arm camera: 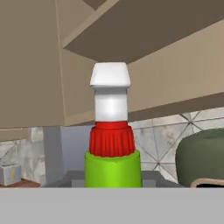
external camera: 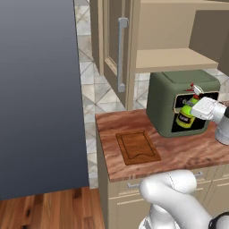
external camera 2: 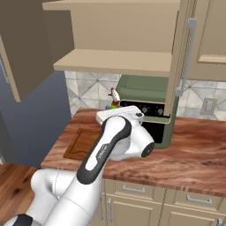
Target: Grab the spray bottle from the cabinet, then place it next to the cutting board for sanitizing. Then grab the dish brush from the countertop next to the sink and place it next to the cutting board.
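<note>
Above countertop (external camera: pixel 188 150), spray bottle (external camera: pixel 185 114) within pincer (external camera: pixel 193 112)

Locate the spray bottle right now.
The spray bottle is off the shelf, held in the gripper above the countertop, in front of the green oven, right of the cutting board.

Glossy white arm (external camera 2: pixel 66 185), rounded links, dark grey joint band

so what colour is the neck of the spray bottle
Red, between the green body and white head of the spray bottle; clearest in the hand view.
</note>
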Tool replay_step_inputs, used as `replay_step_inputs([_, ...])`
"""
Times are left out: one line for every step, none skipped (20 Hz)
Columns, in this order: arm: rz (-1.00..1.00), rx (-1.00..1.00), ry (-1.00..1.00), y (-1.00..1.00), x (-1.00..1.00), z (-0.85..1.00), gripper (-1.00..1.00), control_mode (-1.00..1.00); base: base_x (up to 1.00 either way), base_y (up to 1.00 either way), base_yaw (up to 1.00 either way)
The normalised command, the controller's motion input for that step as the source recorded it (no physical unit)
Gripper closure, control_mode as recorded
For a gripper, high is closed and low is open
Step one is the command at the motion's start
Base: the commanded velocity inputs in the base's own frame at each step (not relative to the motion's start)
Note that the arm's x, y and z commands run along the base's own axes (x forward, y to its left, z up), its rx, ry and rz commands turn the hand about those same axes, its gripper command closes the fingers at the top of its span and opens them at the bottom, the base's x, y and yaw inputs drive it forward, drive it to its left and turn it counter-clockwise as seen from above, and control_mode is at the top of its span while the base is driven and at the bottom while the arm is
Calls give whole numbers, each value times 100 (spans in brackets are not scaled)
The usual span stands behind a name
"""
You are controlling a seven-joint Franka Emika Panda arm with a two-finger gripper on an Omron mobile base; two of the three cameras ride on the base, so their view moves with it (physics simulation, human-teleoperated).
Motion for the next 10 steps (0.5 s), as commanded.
replay_step_inputs([29, -7, -35, 3, 0, -72, 100, -100, 0, 0, 0])
replay_step_inputs([27, -15, -34, 0, 0, -49, 100, -100, 0, 0, 0])
replay_step_inputs([27, -15, -27, 0, 0, -39, 100, -100, 0, 0, 0])
replay_step_inputs([25, -13, -8, 0, 0, -29, 100, -100, 0, 0, 0])
replay_step_inputs([24, -11, 0, 0, 0, -27, 100, -100, 0, 0, 0])
replay_step_inputs([23, -13, 0, 0, 0, -22, 100, -100, 0, 0, 0])
replay_step_inputs([21, -21, 3, 0, 0, -17, 100, -100, 0, 0, 0])
replay_step_inputs([17, -20, 2, 0, 0, -10, 100, -100, 0, 0, 0])
replay_step_inputs([17, -21, 1, 0, 0, -6, 100, -100, 0, 0, 0])
replay_step_inputs([18, -20, 5, -3, 0, -7, 100, -100, 0, 0, 0])
